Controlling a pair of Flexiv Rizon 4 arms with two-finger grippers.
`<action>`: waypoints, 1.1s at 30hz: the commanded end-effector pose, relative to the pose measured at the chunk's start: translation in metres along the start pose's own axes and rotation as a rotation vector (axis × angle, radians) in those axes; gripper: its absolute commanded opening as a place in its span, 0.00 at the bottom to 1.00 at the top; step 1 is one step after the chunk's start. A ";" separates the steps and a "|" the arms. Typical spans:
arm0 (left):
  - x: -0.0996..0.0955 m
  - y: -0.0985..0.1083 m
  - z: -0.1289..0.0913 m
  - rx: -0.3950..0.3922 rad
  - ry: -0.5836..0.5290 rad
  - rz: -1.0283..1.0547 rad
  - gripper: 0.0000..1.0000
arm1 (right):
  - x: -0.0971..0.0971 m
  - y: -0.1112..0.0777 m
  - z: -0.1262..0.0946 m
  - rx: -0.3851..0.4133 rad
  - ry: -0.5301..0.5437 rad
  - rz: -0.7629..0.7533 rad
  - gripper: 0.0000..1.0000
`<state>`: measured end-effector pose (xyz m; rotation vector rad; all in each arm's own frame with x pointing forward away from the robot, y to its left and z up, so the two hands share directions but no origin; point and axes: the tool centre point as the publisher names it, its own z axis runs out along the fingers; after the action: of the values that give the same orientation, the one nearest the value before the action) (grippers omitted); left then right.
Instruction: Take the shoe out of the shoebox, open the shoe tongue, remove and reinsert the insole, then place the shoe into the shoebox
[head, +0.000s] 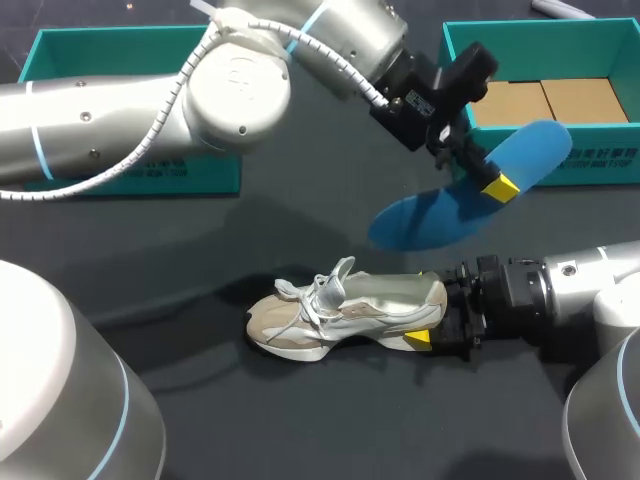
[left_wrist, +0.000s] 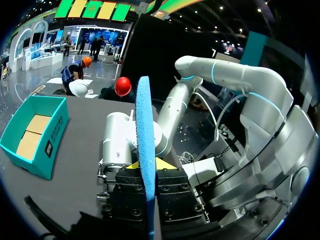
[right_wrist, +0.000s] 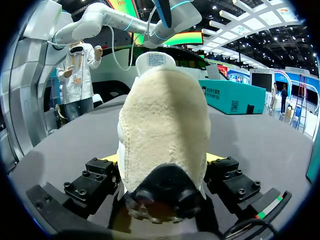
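Left gripper (head: 487, 172) pinches the blue insole (head: 440, 210): light, thin, likely floppy, best held mid-length. Right gripper (head: 437, 316) clamps the sneaker (head: 340, 312) by its soft padded heel.

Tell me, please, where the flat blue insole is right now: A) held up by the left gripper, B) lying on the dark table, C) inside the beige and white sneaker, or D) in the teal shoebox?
A: the left gripper is shut on the flat blue insole, holding it up clear of the beige and white sneaker, which the right gripper clamps at the heel.
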<state>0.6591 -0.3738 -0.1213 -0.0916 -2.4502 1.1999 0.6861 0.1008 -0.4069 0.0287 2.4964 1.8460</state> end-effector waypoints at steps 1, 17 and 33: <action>0.005 -0.001 -0.005 0.026 -0.001 0.002 0.00 | 0.001 0.001 0.000 0.004 -0.001 0.000 0.00; 0.060 -0.012 -0.084 0.276 -0.096 -0.039 0.00 | 0.001 0.001 0.000 0.004 -0.001 0.000 0.00; 0.090 -0.007 -0.111 0.353 -0.109 0.009 0.00 | 0.001 0.001 0.000 0.004 -0.001 0.000 0.00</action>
<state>0.6330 -0.3013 -0.0256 0.0515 -2.2937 1.6200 0.6861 0.1008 -0.4069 0.0286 2.4964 1.8461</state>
